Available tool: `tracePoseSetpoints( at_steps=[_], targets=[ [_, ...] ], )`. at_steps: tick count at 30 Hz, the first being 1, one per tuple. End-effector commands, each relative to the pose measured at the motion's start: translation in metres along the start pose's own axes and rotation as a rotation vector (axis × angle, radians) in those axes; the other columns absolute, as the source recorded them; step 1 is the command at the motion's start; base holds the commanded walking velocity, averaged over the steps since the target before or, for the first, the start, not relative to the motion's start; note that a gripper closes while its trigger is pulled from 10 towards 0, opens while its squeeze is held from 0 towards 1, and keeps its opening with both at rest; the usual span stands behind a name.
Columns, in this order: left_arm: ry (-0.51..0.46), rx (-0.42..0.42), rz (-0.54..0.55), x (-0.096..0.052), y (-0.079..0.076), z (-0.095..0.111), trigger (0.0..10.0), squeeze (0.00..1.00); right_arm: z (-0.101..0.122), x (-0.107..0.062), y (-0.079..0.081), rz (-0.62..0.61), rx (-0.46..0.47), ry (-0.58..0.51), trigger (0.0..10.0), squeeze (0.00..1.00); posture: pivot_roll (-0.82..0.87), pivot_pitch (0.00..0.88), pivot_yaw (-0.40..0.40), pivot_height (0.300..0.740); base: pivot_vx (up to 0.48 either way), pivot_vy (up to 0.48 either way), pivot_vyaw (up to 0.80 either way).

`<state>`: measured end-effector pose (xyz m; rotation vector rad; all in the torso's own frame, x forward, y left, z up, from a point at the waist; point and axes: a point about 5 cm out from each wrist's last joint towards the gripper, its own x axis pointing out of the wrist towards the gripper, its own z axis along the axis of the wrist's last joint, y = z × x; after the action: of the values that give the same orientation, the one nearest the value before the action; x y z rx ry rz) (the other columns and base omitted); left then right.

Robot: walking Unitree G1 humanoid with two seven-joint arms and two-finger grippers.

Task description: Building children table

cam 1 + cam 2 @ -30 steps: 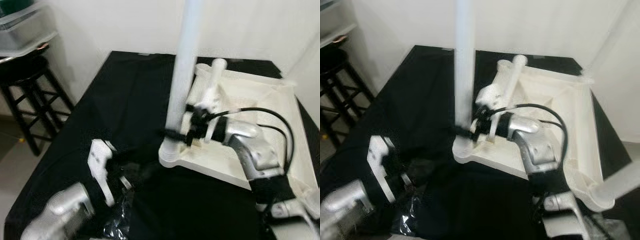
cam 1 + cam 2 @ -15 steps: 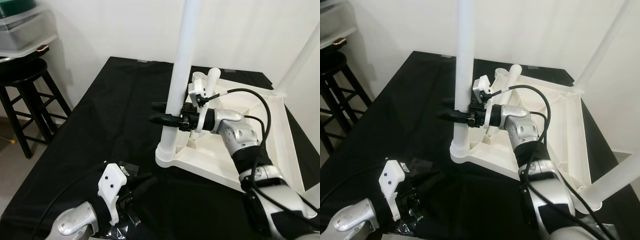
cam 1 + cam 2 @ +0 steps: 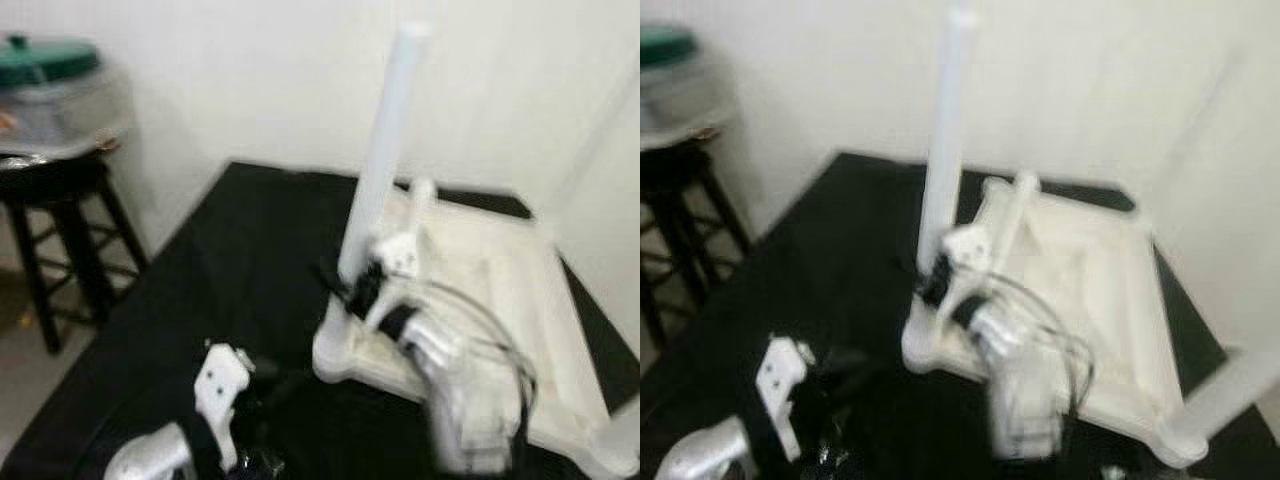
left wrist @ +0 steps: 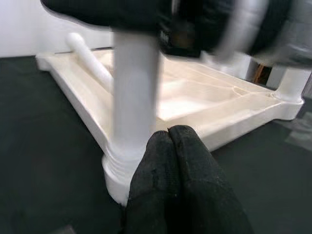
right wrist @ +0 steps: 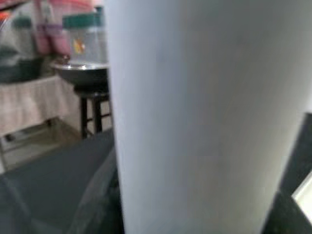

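Observation:
A white children's table top [image 3: 500,290] lies upside down on a black-covered table. One white leg [image 3: 385,150] stands upright in its near left corner socket [image 3: 335,350]. My right gripper [image 3: 342,280] reaches from the right with its fingers on either side of that leg, low down; the right wrist view has the leg [image 5: 195,122] pressed close against the camera. My left gripper [image 4: 169,132] is shut and empty, hovering low over the cloth just in front of the leg's base. A loose leg [image 3: 420,210] lies inside the top. The head views are blurred.
Another fitted leg [image 3: 1225,385] juts out at the top's near right corner. A black stool [image 3: 60,210] carrying a clear container with a green lid [image 3: 50,70] stands to the left of the table. White walls close off the back and right.
The whole picture has shifted and blurred, so the camera moved. My right gripper stays around the upright leg. The left gripper stays low in front of the leg's base.

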<state>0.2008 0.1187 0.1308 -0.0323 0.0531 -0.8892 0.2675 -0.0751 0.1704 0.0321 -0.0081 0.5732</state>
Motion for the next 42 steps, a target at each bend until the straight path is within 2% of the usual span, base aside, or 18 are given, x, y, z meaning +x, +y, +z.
tracePoseSetpoints(
  at_steps=[1,3,4,5,7,8,9,10,11,16,17,18,23,28,30,31,32,42],
  targets=[
    [0.019,-0.005,-0.017,0.003,0.002,-0.003,0.0,0.0,-0.044,-0.002,0.002,-0.038,0.061,0.213,0.0,0.0,-0.08,0.055,0.003,0.74,0.0,0.0,0.0],
    [0.019,-0.005,-0.017,0.003,0.002,-0.003,0.0,0.0,-0.044,-0.002,0.002,-0.038,0.061,0.213,0.0,0.0,-0.08,0.055,0.003,0.74,0.0,0.0,0.0],
    [0.025,0.002,-0.021,0.006,0.004,-0.004,2.7,0.0,-0.039,0.006,-0.011,-0.064,0.042,0.195,0.0,0.0,-0.06,0.05,-0.004,0.74,0.0,0.0,0.0],
    [0.027,0.015,-0.01,0.01,0.008,-0.003,10.0,0.0,-0.04,0.01,-0.024,-0.094,0.03,0.202,4.2,0.0,-0.06,0.04,-0.006,0.74,0.0,0.0,0.0],
    [0.027,0.015,-0.01,0.01,0.008,-0.003,10.0,0.0,-0.04,0.01,-0.024,-0.094,0.03,0.202,4.2,0.0,-0.06,0.04,-0.006,0.74,0.0,0.0,0.0],
    [0.027,0.021,0.0,0.012,0.012,-0.003,10.0,0.0,-0.041,0.01,-0.033,-0.126,0.041,0.224,10.0,0.0,-0.06,0.039,-0.008,0.74,0.0,0.0,0.0],
    [0.032,0.019,0.001,0.013,0.013,-0.004,10.0,0.0,-0.038,0.01,-0.039,-0.103,0.036,0.22,10.0,0.58,-0.05,0.038,-0.008,0.74,0.0,0.0,0.0],
    [0.032,0.019,0.001,0.013,0.013,-0.004,10.0,0.0,-0.038,0.01,-0.039,-0.103,0.036,0.22,10.0,0.58,-0.05,0.038,-0.008,0.74,0.0,0.0,0.0],
    [0.032,0.01,0.008,0.013,0.015,-0.005,10.0,0.0,-0.032,0.013,-0.045,-0.039,0.045,0.204,10.0,1.0,-0.05,0.029,-0.011,0.74,0.0,0.0,0.0],
    [0.03,-0.006,0.001,0.014,0.016,-0.007,10.0,0.0,-0.003,0.017,-0.049,0.122,0.075,0.109,10.0,0.91,-0.04,0.026,-0.014,0.74,0.0,0.0,0.0],
    [0.028,-0.011,-0.005,0.016,0.016,-0.007,10.0,0.0,0.007,0.018,-0.046,0.248,0.088,0.07,10.0,0.76,-0.04,0.023,-0.011,0.74,0.0,0.0,0.0],
    [0.026,-0.015,-0.009,0.017,0.017,-0.007,10.0,0.0,0.018,0.019,-0.041,0.433,0.054,0.021,10.0,0.0,-0.04,0.019,-0.008,0.74,0.0,0.0,0.0],
    [0.023,-0.019,-0.012,0.019,0.018,-0.007,10.0,0.0,0.029,0.021,-0.036,0.666,0.008,-0.01,10.0,0.0,-0.03,0.016,-0.015,0.74,0.0,0.0,0.0],
    [0.013,-0.023,0.001,0.022,0.018,-0.008,10.0,0.0,0.042,0.043,-0.045,0.881,-0.028,0.012,10.0,0.0,0.0,0.012,-0.041,0.74,0.0,0.0,0.0],
    [0.009,-0.026,0.005,0.023,0.018,-0.009,10.0,0.0,0.046,0.05,-0.048,0.911,-0.017,0.019,7.9,0.0,0.0,0.01,-0.046,0.74,0.0,0.0,0.0],
    [0.009,-0.026,0.005,0.023,0.018,-0.009,10.0,0.0,0.046,0.05,-0.048,0.911,-0.017,0.019,7.9,0.0,0.0,0.01,-0.046,0.74,0.0,0.0,0.0],
    [0.007,-0.028,0.005,0.023,0.018,-0.009,10.0,0.0,0.047,0.051,-0.049,0.93,-0.013,0.027,0.0,0.0,0.0,0.012,-0.049,0.74,0.0,0.0,0.0],
    [-0.012,-0.049,-0.009,0.024,0.015,-0.006,10.0,0.0,0.048,0.039,-0.076,0.894,-0.049,0.021,0.0,0.0,-0.02,0.043,-0.043,0.74,0.0,0.0,0.0]
  ],
)
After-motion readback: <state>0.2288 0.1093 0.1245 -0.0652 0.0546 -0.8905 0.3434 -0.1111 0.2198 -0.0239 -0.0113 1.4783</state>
